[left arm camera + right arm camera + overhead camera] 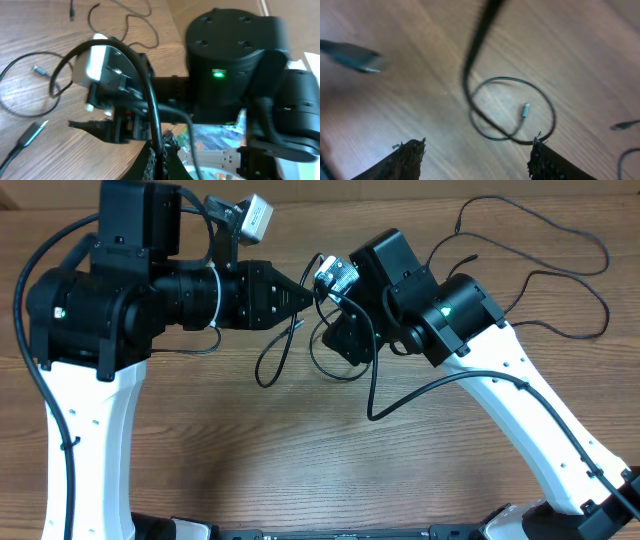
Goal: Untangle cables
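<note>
The left gripper (159, 152) is found clamped on a cable (148, 85), while the right gripper (476, 150) is held open above a loop (551, 112) on the table (410, 105).

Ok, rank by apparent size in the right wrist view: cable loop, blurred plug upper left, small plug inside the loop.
1. Cable loop.
2. Blurred plug, though it looks nearer the camera, so unsure.
3. Plug inside the loop.

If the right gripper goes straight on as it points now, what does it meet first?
Probably the black cable: its raised strand crosses between the open fingers of the right gripper, nearer than its loop on the table; depth is unclear.
</note>
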You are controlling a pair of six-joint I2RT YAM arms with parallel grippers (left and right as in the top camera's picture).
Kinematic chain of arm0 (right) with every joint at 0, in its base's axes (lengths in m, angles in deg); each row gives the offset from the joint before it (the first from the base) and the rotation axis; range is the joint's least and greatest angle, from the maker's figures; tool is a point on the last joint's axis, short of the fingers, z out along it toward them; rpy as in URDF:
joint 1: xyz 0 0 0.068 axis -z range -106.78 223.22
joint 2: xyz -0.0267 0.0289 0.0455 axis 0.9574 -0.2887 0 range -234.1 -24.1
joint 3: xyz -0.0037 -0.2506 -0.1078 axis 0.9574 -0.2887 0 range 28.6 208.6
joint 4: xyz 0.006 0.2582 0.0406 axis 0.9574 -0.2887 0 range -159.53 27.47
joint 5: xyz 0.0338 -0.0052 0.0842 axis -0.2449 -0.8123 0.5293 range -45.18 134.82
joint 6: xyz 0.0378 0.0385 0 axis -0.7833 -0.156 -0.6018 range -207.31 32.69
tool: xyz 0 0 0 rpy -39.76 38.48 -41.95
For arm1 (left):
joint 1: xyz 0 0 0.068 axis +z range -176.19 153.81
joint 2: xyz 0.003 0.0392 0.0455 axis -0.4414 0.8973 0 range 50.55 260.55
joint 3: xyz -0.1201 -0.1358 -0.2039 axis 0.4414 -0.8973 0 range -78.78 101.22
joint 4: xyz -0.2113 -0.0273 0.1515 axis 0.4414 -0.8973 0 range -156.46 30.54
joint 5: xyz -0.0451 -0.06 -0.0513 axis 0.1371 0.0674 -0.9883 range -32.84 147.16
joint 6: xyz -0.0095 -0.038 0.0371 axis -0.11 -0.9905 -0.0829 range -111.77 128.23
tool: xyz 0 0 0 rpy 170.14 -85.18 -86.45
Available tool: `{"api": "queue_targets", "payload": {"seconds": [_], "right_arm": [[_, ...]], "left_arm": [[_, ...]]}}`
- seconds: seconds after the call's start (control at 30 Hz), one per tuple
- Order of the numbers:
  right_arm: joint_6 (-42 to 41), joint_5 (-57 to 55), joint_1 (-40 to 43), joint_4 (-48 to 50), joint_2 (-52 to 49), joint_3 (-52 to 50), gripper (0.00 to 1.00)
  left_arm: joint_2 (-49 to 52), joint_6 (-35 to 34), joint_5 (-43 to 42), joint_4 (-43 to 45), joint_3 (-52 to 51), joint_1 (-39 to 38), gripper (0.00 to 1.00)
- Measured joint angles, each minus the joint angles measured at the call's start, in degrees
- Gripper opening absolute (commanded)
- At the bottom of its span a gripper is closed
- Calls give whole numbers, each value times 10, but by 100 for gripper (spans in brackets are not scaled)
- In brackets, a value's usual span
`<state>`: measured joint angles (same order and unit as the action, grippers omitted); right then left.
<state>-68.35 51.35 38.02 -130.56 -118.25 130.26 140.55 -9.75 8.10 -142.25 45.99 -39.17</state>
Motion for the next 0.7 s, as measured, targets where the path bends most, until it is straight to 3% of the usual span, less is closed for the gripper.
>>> {"api": "queue_targets", "payload": {"seconds": [0.2,0.43,0.7], "right_arm": [[-37,-1,43,29,0,0,76],[-50,113,116,44,0,0,82],[-3,256,129,31,0,0,77]], "left_arm": [[-2,-2,-9,-23,16,23,4],[-2,-16,-17,-35,16,62,4],[-2,-65,-35,-17,16,63,4]]}}
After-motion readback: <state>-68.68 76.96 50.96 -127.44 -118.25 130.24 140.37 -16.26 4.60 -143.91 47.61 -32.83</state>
